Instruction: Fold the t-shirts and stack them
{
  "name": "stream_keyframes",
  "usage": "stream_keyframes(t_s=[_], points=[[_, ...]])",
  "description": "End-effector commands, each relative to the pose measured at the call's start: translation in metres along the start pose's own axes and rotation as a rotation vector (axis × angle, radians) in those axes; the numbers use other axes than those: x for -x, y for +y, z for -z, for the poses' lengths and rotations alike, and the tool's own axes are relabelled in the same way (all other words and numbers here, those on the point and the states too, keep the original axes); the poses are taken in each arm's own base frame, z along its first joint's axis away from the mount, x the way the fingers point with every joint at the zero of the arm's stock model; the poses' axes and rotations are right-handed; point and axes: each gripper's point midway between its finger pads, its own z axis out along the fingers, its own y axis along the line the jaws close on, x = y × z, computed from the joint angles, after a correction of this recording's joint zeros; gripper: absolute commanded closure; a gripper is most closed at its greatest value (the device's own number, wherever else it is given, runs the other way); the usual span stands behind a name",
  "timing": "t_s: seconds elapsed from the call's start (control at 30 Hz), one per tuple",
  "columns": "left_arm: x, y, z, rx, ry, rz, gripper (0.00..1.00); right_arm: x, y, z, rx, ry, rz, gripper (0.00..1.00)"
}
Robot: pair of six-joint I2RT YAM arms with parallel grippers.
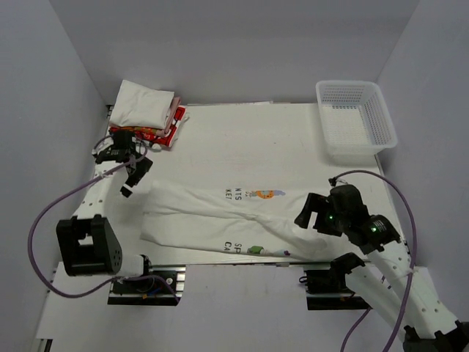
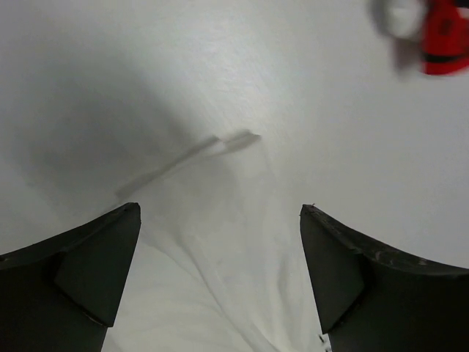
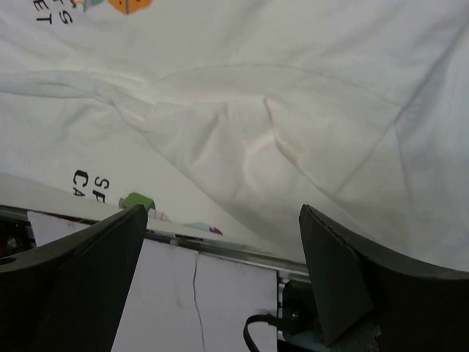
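Observation:
A white t-shirt (image 1: 234,216) with dark lettering and small orange and green prints lies partly folded across the table's near half. It also shows in the right wrist view (image 3: 242,132) and the left wrist view (image 2: 212,279). My left gripper (image 1: 136,176) hovers open and empty over the shirt's upper left corner. My right gripper (image 1: 311,214) hovers open and empty over the shirt's lower right part near the table's front edge. A stack of folded t-shirts (image 1: 146,106), white on top of red patterned ones (image 1: 170,126), sits at the back left.
A white plastic mesh basket (image 1: 355,117) stands at the back right. The table's front edge (image 3: 220,246) with its metal rail and a black cable (image 3: 260,334) lies just under my right gripper. Grey walls close in the left, back and right sides.

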Motion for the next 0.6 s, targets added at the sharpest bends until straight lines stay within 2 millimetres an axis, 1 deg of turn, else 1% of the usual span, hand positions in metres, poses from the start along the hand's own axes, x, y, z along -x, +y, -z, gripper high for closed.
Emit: stream_keyframes(t_s=[0.0,0.03,0.07,0.1,0.13,0.17,0.2,0.23,0.27,0.3,0.33,0.37,0.4,0.43,0.47,0.53,0.57], points=[[0.013,-0.055,0.047,-0.378,-0.040,-0.118,0.00,0.036,0.021,-0.018,0.070,-0.100,0.113,0.10],[0.005,-0.059,0.048,-0.428,-0.020,-0.146,0.00,0.035,0.020,-0.029,0.054,-0.071,0.120,0.10],[-0.005,-0.068,0.055,-0.510,0.023,-0.182,0.00,0.035,0.019,-0.038,0.038,-0.047,0.113,0.10],[-0.007,-0.081,0.060,-0.586,0.024,-0.196,0.00,0.032,0.018,-0.044,0.032,-0.025,0.104,0.10],[-0.021,-0.080,0.055,-0.611,0.068,-0.207,0.00,0.026,0.014,-0.056,-0.007,0.026,0.055,0.10],[-0.033,-0.082,0.053,-0.643,0.120,-0.218,0.00,0.026,0.006,-0.060,-0.053,0.030,0.031,0.10],[-0.047,-0.077,0.038,-0.616,0.169,-0.226,0.00,0.025,-0.001,-0.064,-0.097,0.035,0.014,0.10],[-0.060,-0.073,0.031,-0.602,0.209,-0.239,0.00,0.020,-0.013,-0.072,-0.174,0.071,-0.019,0.10],[-0.073,-0.071,0.026,-0.601,0.246,-0.253,0.00,0.019,-0.017,-0.074,-0.204,0.072,-0.046,0.10],[-0.087,-0.059,0.014,-0.560,0.286,-0.257,0.00,0.019,-0.023,-0.077,-0.236,0.071,-0.048,0.10],[-0.103,-0.054,0.007,-0.537,0.323,-0.280,0.00,0.019,-0.027,-0.082,-0.261,0.076,-0.065,0.10],[-0.107,-0.042,-0.002,-0.484,0.328,-0.282,0.00,0.018,-0.029,-0.088,-0.277,0.084,-0.078,0.10],[-0.120,-0.029,-0.011,-0.429,0.354,-0.281,0.00,0.013,-0.031,-0.094,-0.292,0.114,-0.082,0.10],[-0.123,-0.019,-0.017,-0.374,0.340,-0.280,0.00,0.014,-0.032,-0.098,-0.298,0.115,-0.089,0.10],[-0.134,-0.012,-0.024,-0.335,0.361,-0.293,0.00,0.009,-0.038,-0.109,-0.329,0.156,-0.083,0.10],[-0.149,0.007,-0.032,-0.254,0.394,-0.311,0.00,0.021,-0.034,-0.121,-0.319,0.129,-0.068,0.10],[-0.161,0.011,-0.034,-0.228,0.426,-0.343,0.00,0.026,-0.035,-0.138,-0.340,0.143,-0.060,0.10]])
